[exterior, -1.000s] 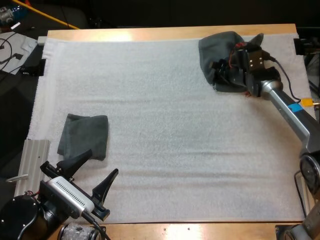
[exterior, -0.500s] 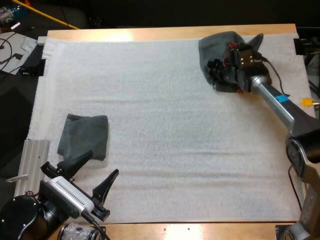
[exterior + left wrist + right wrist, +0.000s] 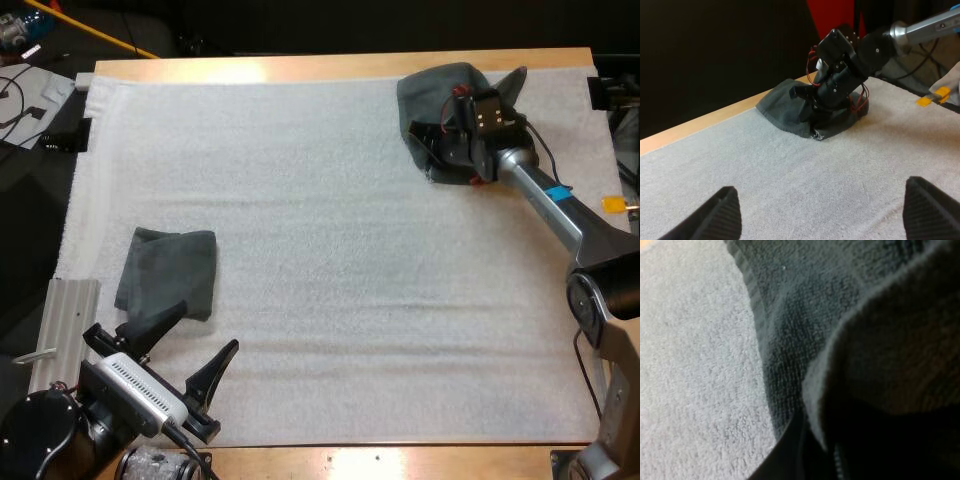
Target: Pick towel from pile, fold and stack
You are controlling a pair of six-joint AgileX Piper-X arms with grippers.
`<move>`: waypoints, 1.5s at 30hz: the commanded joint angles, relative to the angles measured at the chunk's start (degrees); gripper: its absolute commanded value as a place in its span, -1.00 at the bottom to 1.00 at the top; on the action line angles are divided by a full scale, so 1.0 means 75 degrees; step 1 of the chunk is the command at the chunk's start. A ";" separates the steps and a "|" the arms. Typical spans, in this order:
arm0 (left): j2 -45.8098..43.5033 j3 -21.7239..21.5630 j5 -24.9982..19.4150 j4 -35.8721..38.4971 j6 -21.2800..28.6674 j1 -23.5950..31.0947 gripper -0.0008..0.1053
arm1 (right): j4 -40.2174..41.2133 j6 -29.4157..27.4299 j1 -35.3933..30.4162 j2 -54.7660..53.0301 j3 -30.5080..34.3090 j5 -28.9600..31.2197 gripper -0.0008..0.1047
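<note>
Folded towel [image 3: 167, 272] sits near-left, left claw [image 3: 205, 327] parked wide open beside it. Far right, right claw [image 3: 432, 140] has pushed further onto the crumpled towel [image 3: 440, 90]. Can't tell if it's clamped yet, but the pick's probably starting.

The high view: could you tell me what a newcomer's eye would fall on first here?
The right hand, down in the crumpled towel at the far right corner of the mat, draws the eye first. Next comes the folded towel lying flat at the near left, with the left hand open on the near side of it.
</note>
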 commanded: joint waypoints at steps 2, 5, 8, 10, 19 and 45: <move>0.0016 -0.0047 0.0053 -0.0021 -0.0055 -0.0029 0.24 | 0.0069 -0.0472 0.0022 -0.0234 -0.0079 -0.0153 -0.98; 0.0015 -0.0052 0.0059 -0.0036 -0.0063 -0.0027 0.24 | 0.0271 -0.1194 0.0145 -0.0667 -0.0075 -0.0129 -0.98; 0.0021 -0.0054 0.0070 -0.0034 -0.0058 -0.0016 0.24 | 0.0584 -0.2069 0.0346 -0.1256 -0.0098 0.0131 -0.98; 0.0013 -0.0055 0.0069 -0.0044 -0.0053 -0.0022 0.24 | 0.0835 -0.2584 0.0512 -0.1723 -0.0104 0.0331 -0.98; 0.0011 -0.0056 0.0082 -0.0038 -0.0062 -0.0024 0.24 | 0.2156 -0.3849 0.1182 -0.3948 -0.0090 0.0915 -0.98; -0.0024 -0.0045 0.0133 0.0026 -0.0068 -0.0039 0.25 | 0.5324 -0.2829 0.4358 -0.6003 0.0096 0.0842 -0.98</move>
